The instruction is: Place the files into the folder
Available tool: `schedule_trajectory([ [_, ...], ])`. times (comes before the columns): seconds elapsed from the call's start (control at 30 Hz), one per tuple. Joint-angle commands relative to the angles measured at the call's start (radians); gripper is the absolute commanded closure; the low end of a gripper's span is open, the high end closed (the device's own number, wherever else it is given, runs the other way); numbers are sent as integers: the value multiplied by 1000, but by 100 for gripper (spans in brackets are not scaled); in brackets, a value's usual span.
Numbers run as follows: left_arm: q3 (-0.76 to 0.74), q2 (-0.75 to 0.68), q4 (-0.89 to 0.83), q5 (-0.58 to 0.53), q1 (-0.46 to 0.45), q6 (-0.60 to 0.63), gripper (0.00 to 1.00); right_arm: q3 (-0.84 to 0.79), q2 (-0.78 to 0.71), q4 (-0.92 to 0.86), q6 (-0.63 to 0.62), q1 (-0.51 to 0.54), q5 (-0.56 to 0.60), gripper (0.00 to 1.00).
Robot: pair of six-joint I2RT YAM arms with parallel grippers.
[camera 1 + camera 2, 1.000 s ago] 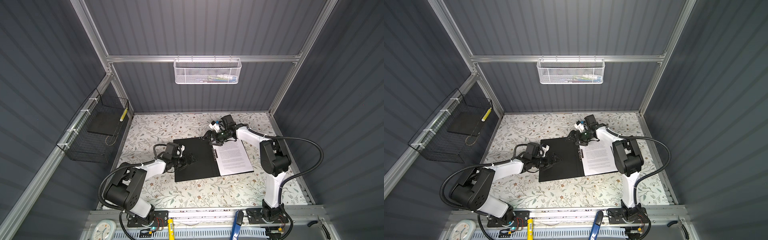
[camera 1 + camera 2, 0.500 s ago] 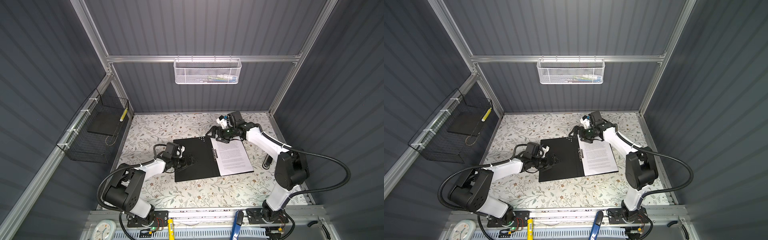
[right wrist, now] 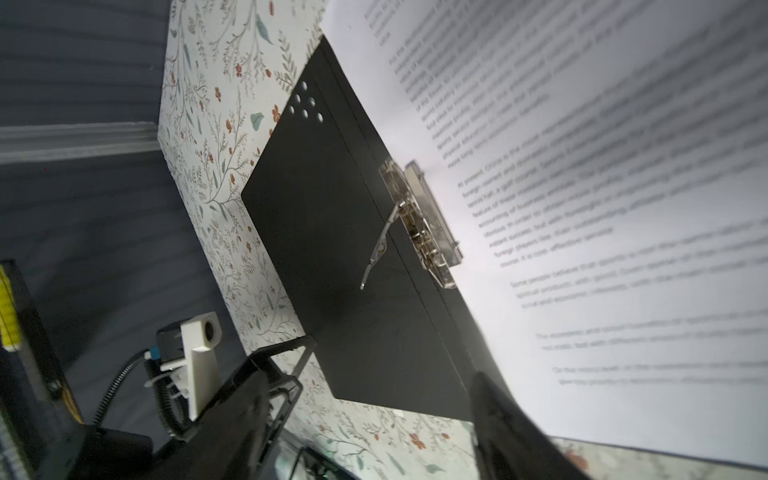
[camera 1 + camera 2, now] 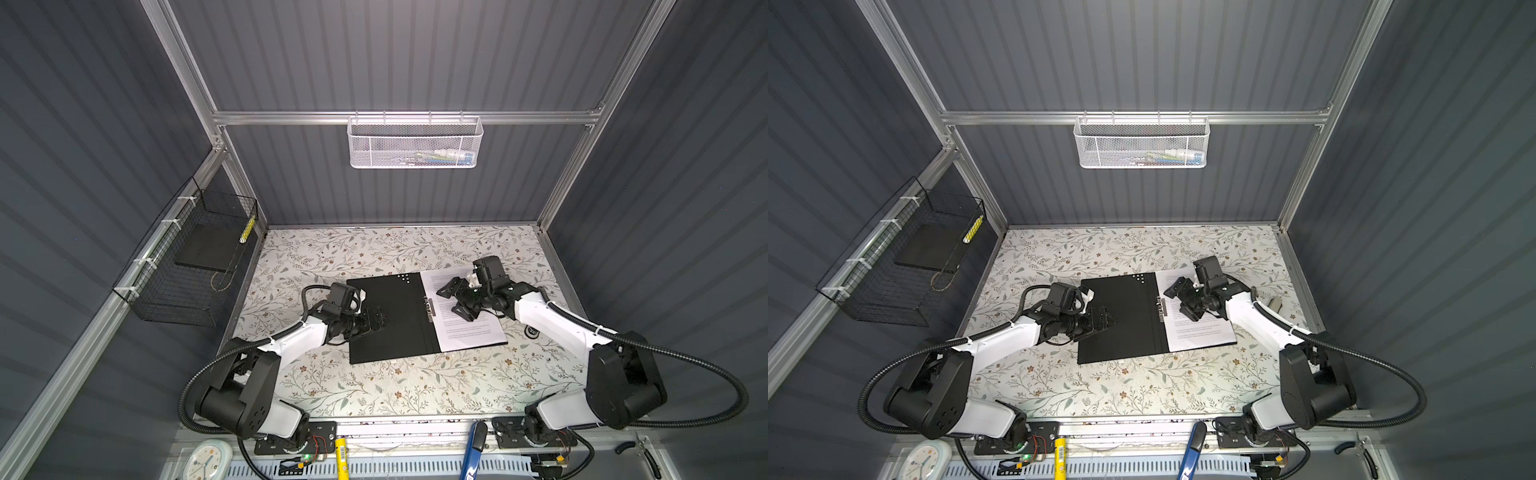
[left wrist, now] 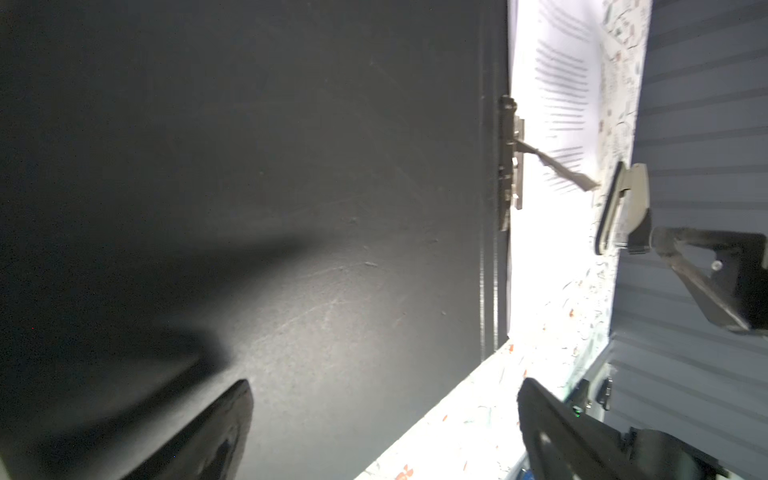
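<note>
The folder (image 4: 395,328) (image 4: 1125,328) lies open mid-table, black inside up, in both top views. The files (image 4: 469,332) (image 4: 1202,332), white printed sheets, lie on its right half. At the spine a metal clip (image 3: 424,224) (image 5: 509,166) has its lever raised. My left gripper (image 4: 380,322) (image 4: 1106,320) (image 5: 382,399) stands open low over the bare left flap (image 5: 332,187), holding nothing. My right gripper (image 4: 451,301) (image 4: 1179,301) (image 3: 374,395) hovers open over the files (image 3: 602,187) beside the clip, with nothing between its fingers.
A black wire basket (image 4: 187,266) hangs on the left wall and a white mesh basket (image 4: 415,143) on the back wall. A small dark object (image 4: 532,331) lies on the floral table right of the folder. Tools and a clock (image 4: 208,459) sit on the front rail.
My right gripper has come from the folder's far edge towards the front, over the files by the clip, and its elbow swung out right. The left arm has moved only slightly.
</note>
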Motion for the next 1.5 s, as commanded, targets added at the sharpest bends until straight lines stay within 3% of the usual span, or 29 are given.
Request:
schedule_trajectory([
  [0.0,3,24,-40,-22,2,46,0,-15,43,121,190,26,-24,34],
  [0.07,3,26,-39,-18,3,54,0,12,92,134,207,36,-45,38],
  [0.27,4,35,-38,-6,3,68,0,77,213,158,237,37,-88,65],
  [0.73,8,36,-25,0,3,70,0,113,258,117,229,25,-81,84],
  [1.13,5,33,-23,3,2,69,0,95,264,115,218,19,-83,90],
  [1.47,5,36,-22,4,2,67,0,90,278,131,210,16,-103,82],
])
